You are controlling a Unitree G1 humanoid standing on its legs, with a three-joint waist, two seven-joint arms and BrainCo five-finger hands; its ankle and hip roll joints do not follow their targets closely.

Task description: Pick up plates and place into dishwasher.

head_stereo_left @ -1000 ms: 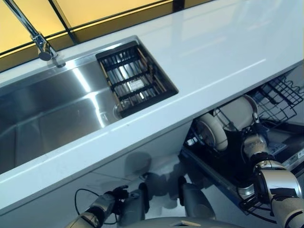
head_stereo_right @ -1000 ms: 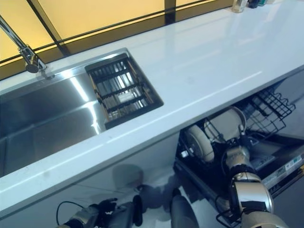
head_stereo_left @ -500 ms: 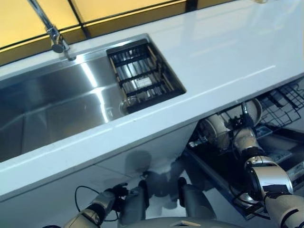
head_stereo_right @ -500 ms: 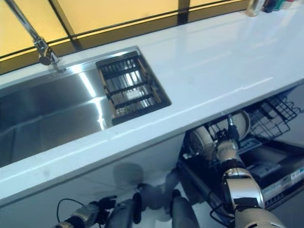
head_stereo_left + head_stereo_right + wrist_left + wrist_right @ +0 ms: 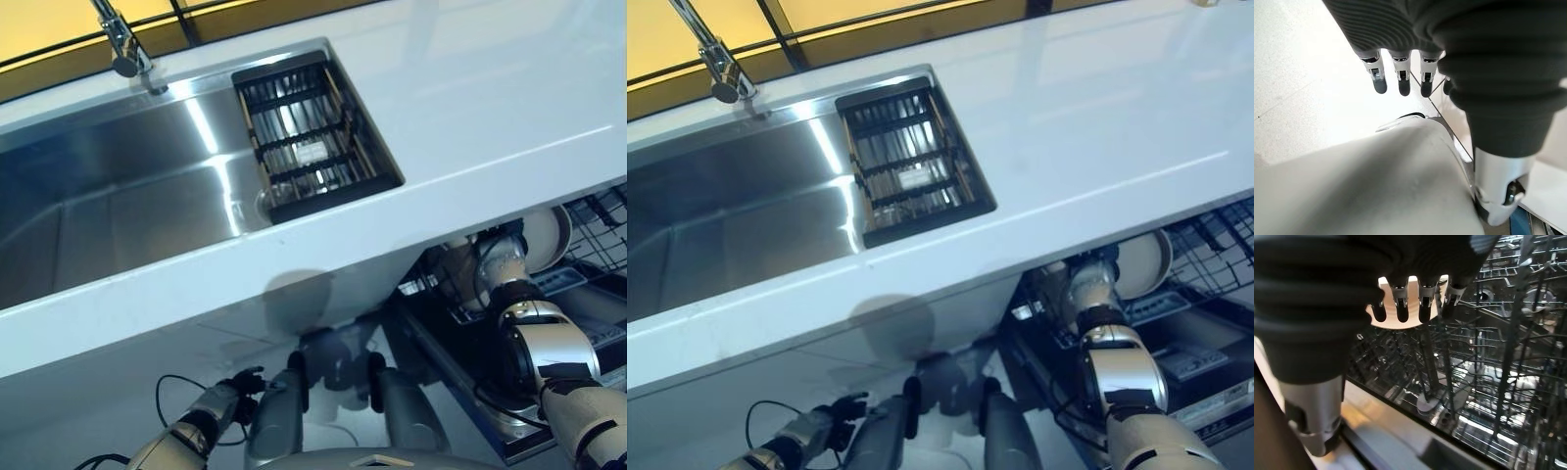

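- Plate [image 5: 547,238] upright in the dishwasher rack [image 5: 602,220] under the table [image 5: 470,127], just beside the right hand [image 5: 493,257], past its fingertips.
- Right hand fingers [image 5: 1426,301] wide open short of the plate's rim, empty.
- Left hand [image 5: 1400,73] low near the floor, fingers straight, empty.

White countertop [image 5: 490,108] holds a stainless sink [image 5: 108,196] with chrome tap [image 5: 122,44] and dark drainer basket [image 5: 313,137]; amber-lit window panels [image 5: 872,8] behind.
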